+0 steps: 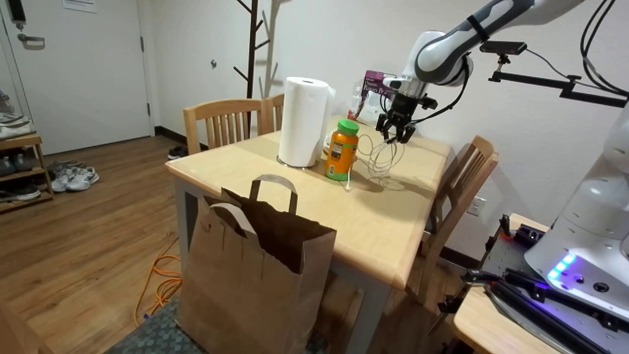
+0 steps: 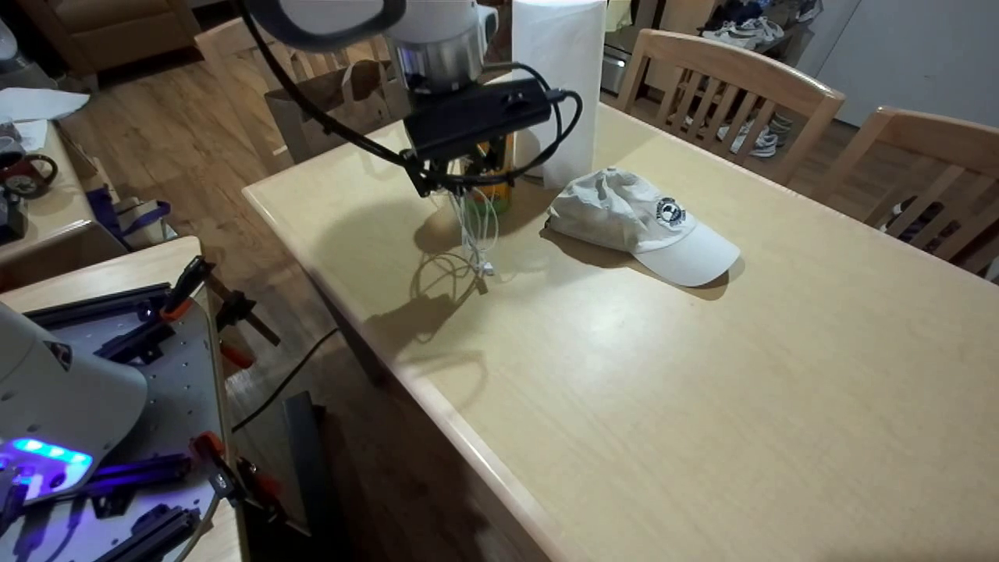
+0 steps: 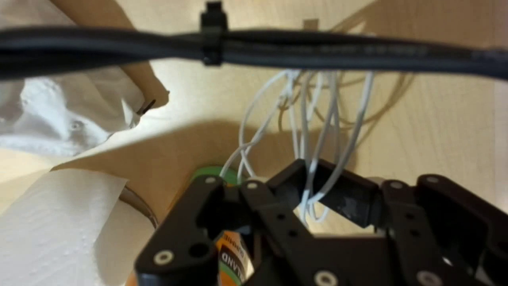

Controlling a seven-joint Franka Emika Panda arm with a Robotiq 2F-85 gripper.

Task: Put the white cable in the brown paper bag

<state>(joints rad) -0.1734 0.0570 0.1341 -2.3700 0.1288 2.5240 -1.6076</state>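
The white cable (image 3: 305, 123) hangs in loose loops from your claw (image 1: 394, 137), its jaws closed around a few strands over the surface (image 2: 671, 406). A small plug dangles lowest; you cannot tell whether it touches the wood. The brown paper bag (image 1: 250, 280) stands upright on a patterned seat (image 1: 147, 332) just off the end edge, mouth open, one handle arched up and the other leaning at the rim. Between your loops and that edge, close by, rises an orange bottle (image 1: 341, 153) with a green lid, an upright roll of paper towels (image 1: 303, 123) near it. On the bottle's robot side you have open wood running to the corner and the long edge, where a wooden chair (image 1: 485, 149) stands close. In an exterior view, a pale cap (image 2: 613, 211) lies near the roll, brim turned away from your claw, and a broad stretch of open surface spreads beyond it. Two more chairs (image 2: 734, 66) line the opposite long edge. Behind the claw, in an exterior view, shows a purple box (image 1: 378, 80).
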